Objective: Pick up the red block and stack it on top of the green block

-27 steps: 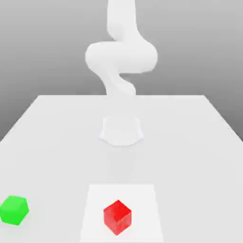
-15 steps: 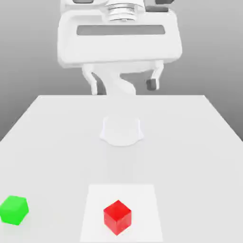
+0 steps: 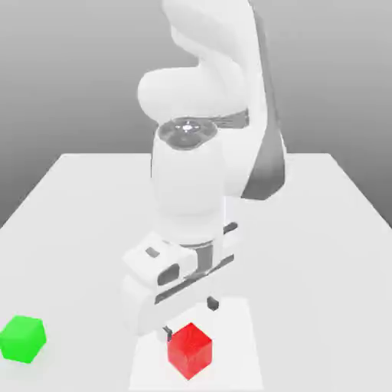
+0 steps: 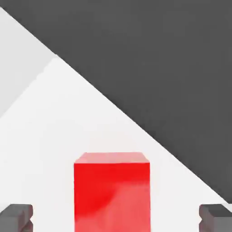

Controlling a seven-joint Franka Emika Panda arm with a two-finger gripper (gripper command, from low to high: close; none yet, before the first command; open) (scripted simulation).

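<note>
The red block (image 3: pixel 190 350) rests on a pale square patch (image 3: pixel 237 344) near the table's front edge, and it also appears close up in the hand view (image 4: pixel 112 192). My gripper (image 3: pixel 189 318) hovers just above it, open, one dark fingertip (image 3: pixel 212 305) on each side of the block. In the hand view both fingertips (image 4: pixel 16 217) stand wide apart with the block centred between them, not touching it. The green block (image 3: pixel 22 338) sits alone on the table at the exterior view's left, well away from the gripper.
The white table (image 3: pixel 321 230) stretches back behind the arm, whose round base is hidden by the arm's own body (image 3: pixel 191 191). The table's front edge lies just in front of the red block.
The arm has swung down from high above the table to the red block; the open gripper now straddles it. Neither block has moved.
</note>
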